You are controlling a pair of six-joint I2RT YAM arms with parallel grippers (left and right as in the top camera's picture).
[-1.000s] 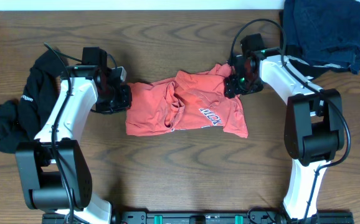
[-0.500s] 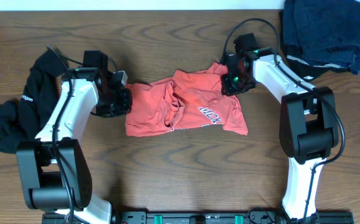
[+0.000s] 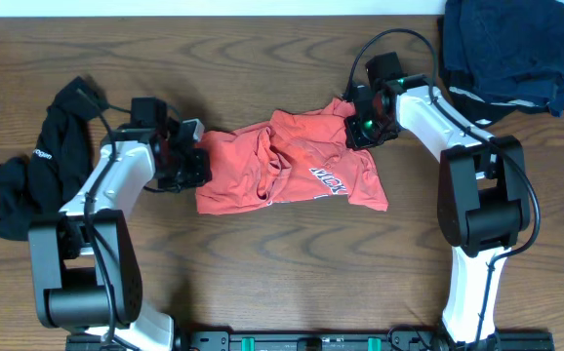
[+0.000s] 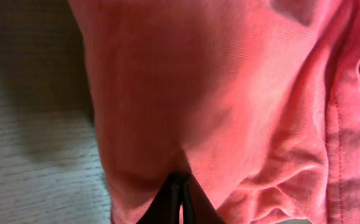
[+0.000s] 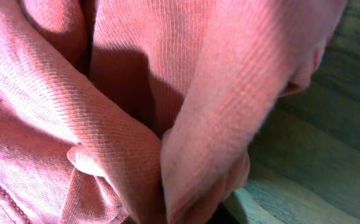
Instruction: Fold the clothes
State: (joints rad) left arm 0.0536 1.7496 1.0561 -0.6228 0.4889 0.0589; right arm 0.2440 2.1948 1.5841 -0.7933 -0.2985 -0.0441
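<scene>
Cloth this soft has no shape of its own. The coral-red short-sleeved cotton T-shirt (image 3: 292, 171) lies crumpled mid-way across the brown wooden table (image 3: 262, 283). It looks light, limp and grippy rather than slick, so I judge it will sag and bunch wherever it is not held. The best holds would be edges and corners (hem, shoulder seam, sleeve), taken at two well-separated points so it can be drawn flat. The left gripper (image 3: 192, 164) is at the shirt's left edge and the right gripper (image 3: 358, 127) at its upper right corner.

The left wrist view shows what the overhead cannot: black fingertips (image 4: 167, 205) pressed together, empty, above the red fabric. In the right wrist view, folds of red knit fill the frame and bunch toward the bottom edge, but the fingers are hidden — whether that hand has clamped the cloth I cannot tell.

Only the overhead shows the navy-and-white lettering (image 3: 331, 180), the limp black garment (image 3: 9, 185) heaped at far left, and a dark blue pile of cloth (image 3: 506, 44) at top right — neither in a gripper.
</scene>
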